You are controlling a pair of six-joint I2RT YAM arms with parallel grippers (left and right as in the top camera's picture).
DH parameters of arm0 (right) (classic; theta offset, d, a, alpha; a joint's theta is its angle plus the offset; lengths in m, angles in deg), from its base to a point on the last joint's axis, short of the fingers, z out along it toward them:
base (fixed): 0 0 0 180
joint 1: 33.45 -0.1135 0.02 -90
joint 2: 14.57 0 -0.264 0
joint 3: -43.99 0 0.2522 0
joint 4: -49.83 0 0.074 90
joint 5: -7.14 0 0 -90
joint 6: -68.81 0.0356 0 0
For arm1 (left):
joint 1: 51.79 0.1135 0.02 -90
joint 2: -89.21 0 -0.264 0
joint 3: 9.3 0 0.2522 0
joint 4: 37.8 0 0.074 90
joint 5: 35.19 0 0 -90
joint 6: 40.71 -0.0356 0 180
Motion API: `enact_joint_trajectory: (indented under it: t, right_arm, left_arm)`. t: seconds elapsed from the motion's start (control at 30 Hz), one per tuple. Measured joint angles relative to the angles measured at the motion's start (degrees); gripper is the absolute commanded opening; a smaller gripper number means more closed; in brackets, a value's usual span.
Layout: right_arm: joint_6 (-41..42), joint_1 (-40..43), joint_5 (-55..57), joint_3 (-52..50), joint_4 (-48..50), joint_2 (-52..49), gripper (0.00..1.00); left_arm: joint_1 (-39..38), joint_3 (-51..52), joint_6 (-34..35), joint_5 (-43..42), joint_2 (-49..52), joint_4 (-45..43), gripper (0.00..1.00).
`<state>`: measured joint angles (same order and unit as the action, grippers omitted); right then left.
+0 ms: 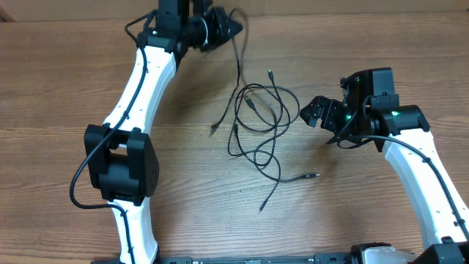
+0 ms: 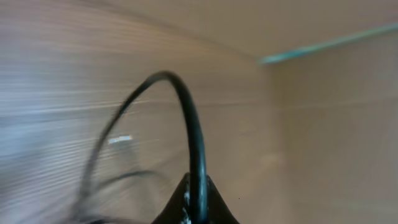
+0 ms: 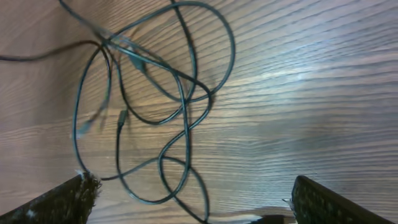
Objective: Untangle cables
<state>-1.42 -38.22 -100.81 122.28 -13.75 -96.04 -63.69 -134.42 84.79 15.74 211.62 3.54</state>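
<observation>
Where the wooden desk lay bare at its middle, the cables sat in a loose tangle of thin black loops crossing one another. Several metal-tipped plug ends stuck out from the heap toward the near edge and the sides.

One strand rose out of the tangle toward the far edge of the desk. There it ran up into the left claw, which was closed tight on it. In the left wrist view, which was blurred, that black strand arched up from between the pinched fingertips and curved away to the left. The rest of the cord was smeared and hard to follow.

The right claw stood just beside the right edge of the loops, facing them, with its jaws spread wide and nothing between them. In the right wrist view its two fingers showed at the bottom corners, well apart. The loops lay on the wood ahead of them without touching either finger. The right claw hung well above the desk.
</observation>
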Motion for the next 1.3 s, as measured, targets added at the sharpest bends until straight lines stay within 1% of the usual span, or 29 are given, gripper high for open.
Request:
enact_joint_trajectory:
  t: [0.1,0.2,0.33,0.43,0.53,0.7,0.73,0.93,1.0,1.03,1.17,1.3]
  right_arm:
    - [-0.3,1.5,0.4,0.0,0.0,0.0,0.98]
    - [-0.3,3.0,0.5,0.0,0.0,0.0,0.98]
    - [-0.9,4.0,0.4,0.0,0.0,0.0,0.98]
    - [-5.1,4.0,-2.1,0.0,0.0,0.2,0.98]
    - [-9.3,4.0,-4.8,0.3,0.0,1.5,0.98]
    - [-13.3,4.0,-7.3,1.4,0.1,5.5,1.00]
    - [-13.9,4.0,-7.6,1.4,0.1,6.5,1.00]
    - [-15.4,4.0,-8.2,1.6,-0.4,6.9,1.00]
    - [-15.6,4.0,-8.2,1.6,-0.5,6.9,1.00]
    - [-15.8,4.0,-8.2,1.6,-0.4,6.9,1.00]
    - [-16.0,4.0,-8.2,1.6,-0.9,6.9,1.00]
    - [-16.2,4.0,-8.2,1.6,-1.1,6.9,1.00]
  left_arm:
    - [-0.2,0.0,-10.8,8.3,0.0,7.6,0.04]
    - [-0.6,0.1,-20.3,14.3,-1.4,11.4,0.04]
    - [-1.7,0.2,-28.0,17.2,-6.9,11.9,0.04]
    - [-3.6,0.2,-33.8,17.3,-15.6,11.8,0.04]
    - [-5.6,0.2,-38.2,17.2,-23.4,11.6,0.04]
    - [-7.2,-0.1,-41.8,18.8,-34.0,9.2,0.04]
    - [-6.8,-0.3,-42.0,19.6,-36.7,8.0,0.04]
    - [-4.6,-0.3,-41.9,22.1,-44.4,1.5,0.04]
    - [-3.4,-0.3,-41.9,24.9,-47.3,0.2,0.04]
    - [-2.6,-0.4,-41.9,28.0,-49.8,-0.3,0.04]
    - [-2.1,-0.4,-41.9,38.6,-54.6,-0.2,0.04]
    - [-1.9,-0.4,-42.1,53.4,-57.5,0.3,0.04]
